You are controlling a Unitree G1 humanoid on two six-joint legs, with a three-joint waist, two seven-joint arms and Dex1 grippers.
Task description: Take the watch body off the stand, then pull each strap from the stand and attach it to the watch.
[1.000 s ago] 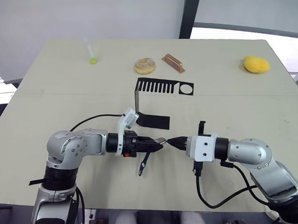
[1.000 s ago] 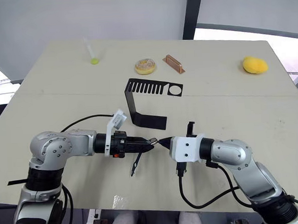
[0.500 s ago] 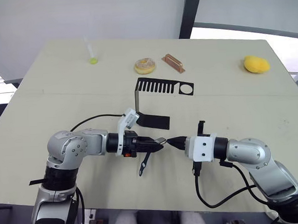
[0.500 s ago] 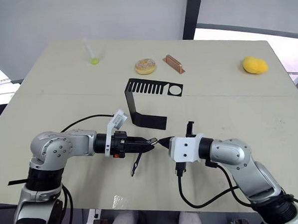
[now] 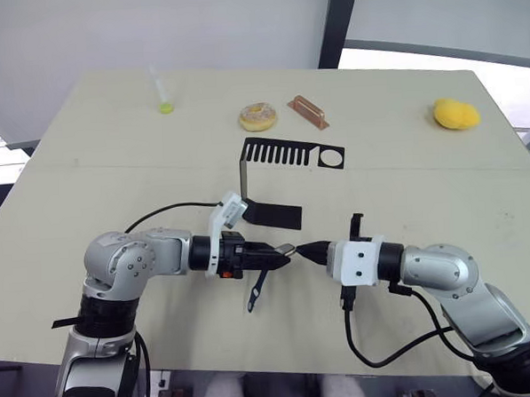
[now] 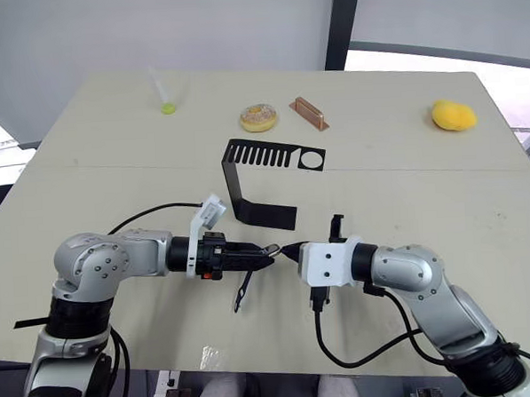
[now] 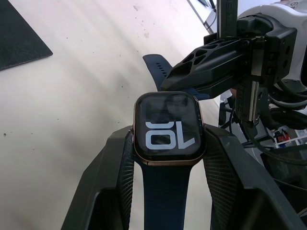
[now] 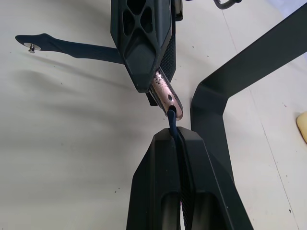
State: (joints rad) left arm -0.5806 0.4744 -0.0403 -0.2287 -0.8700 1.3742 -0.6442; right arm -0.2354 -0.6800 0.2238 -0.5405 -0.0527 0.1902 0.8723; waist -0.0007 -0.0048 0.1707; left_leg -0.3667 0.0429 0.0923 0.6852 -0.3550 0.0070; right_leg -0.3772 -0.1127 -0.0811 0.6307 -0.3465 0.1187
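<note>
My left gripper is shut on the watch body, a dark case with white digits on its screen. One navy strap is attached to the body and hangs down toward the table. My right gripper is shut on the second strap, whose end meets the watch body's copper-toned edge. The two grippers face each other tip to tip above the near middle of the table. The black stand sits just behind them with nothing in its slotted top plate.
At the back of the table lie a doughnut, a copper-coloured bar, a yellow lump at the right, and a clear tube with a green end at the left. Cables trail from both wrists.
My right gripper has edged slightly left toward the watch body with the strap. The left gripper and the stand have stayed put.
</note>
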